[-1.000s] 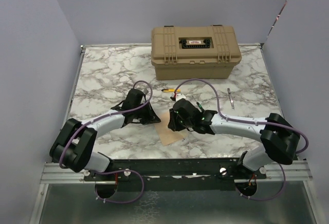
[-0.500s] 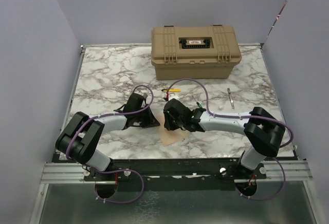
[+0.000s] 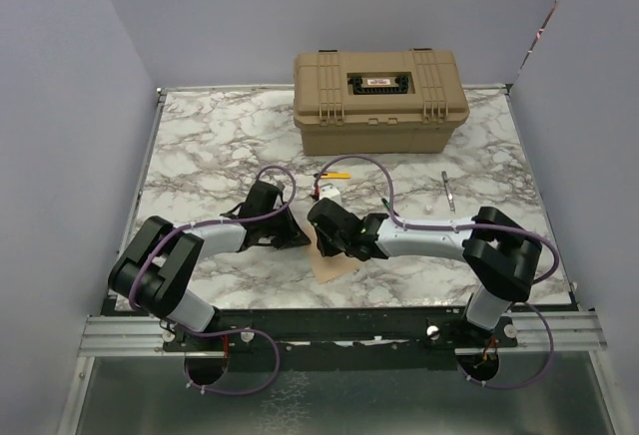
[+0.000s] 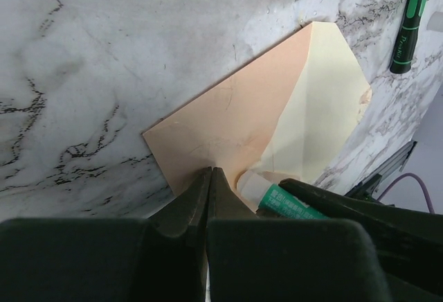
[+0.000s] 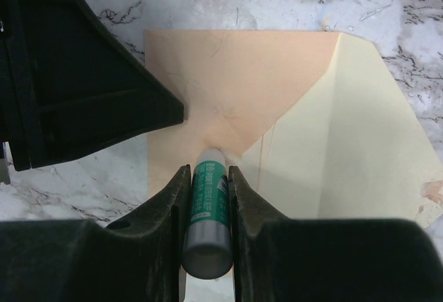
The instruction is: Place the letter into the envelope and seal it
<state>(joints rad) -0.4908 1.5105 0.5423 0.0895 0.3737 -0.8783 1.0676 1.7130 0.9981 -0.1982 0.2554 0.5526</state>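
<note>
The peach-tan envelope (image 3: pixel 334 265) lies flat on the marble table near its front edge, its flap (image 5: pixel 346 143) open and showing pale yellow. In the left wrist view the envelope (image 4: pixel 228 122) sits just ahead of my left gripper (image 4: pixel 211 171), which is shut and has its tips resting on the paper's near edge. My right gripper (image 5: pixel 208 170) is shut on a green-and-white glue stick (image 5: pixel 208 208). The stick's tip touches the envelope (image 5: pixel 235 80) at the point of the flap fold. The letter is hidden from every view.
A tan toolbox (image 3: pixel 379 101) stands at the back of the table. A yellow pen (image 3: pixel 332 174) and a small white piece (image 3: pixel 327 194) lie behind the grippers, a thin metal tool (image 3: pixel 448 191) to the right. A green pen (image 4: pixel 408 25) lies beyond the flap.
My right gripper has slid left with the glue stick, closer to the left gripper. The left arm lowered its gripper a second ago and has stayed put since.
</note>
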